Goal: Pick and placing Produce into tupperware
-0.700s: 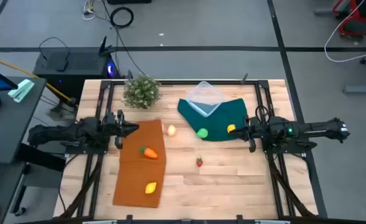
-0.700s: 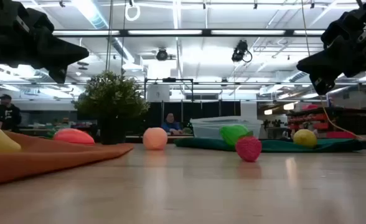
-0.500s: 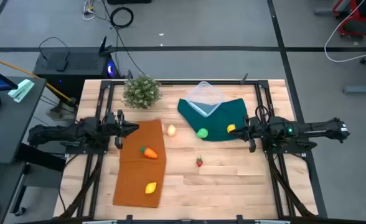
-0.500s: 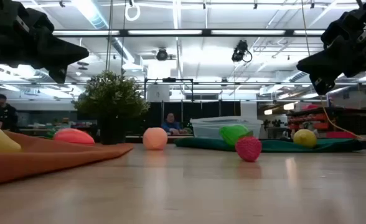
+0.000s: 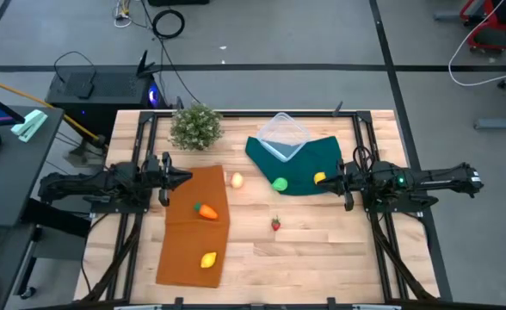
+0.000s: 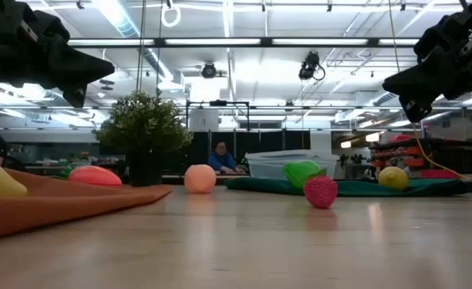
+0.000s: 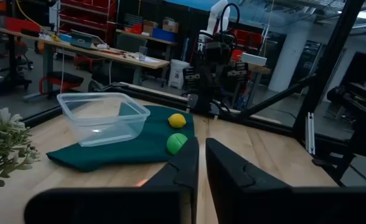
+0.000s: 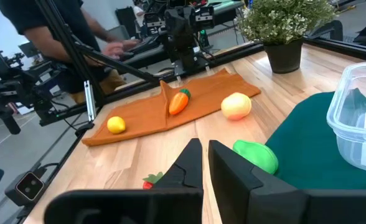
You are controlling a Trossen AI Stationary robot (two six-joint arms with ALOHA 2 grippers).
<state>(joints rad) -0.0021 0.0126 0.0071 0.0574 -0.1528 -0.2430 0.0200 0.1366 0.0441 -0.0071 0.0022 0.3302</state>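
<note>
While both arms wait, left claw (image 5: 187, 178) together at the tabletop's (image 5: 322, 245) left edge, right claw (image 5: 324, 180) together at its right edge, tupperware (image 5: 284, 135) empty near the far edge, produce scattered mid-tabletop.

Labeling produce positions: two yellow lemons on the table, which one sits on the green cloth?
The lemon by the right gripper, on the green cloth's right edge. The other lemon lies on the orange cloth, near the table's front.

A bushy potted plant (image 5: 194, 127) stands at the far side of the wooden table (image 5: 322, 245); an orange cloth (image 5: 184, 245) lies flat near the left side; a dark green cloth (image 5: 305, 172) lies near the right; a person (image 6: 220, 157) sits far back in the room.
</note>
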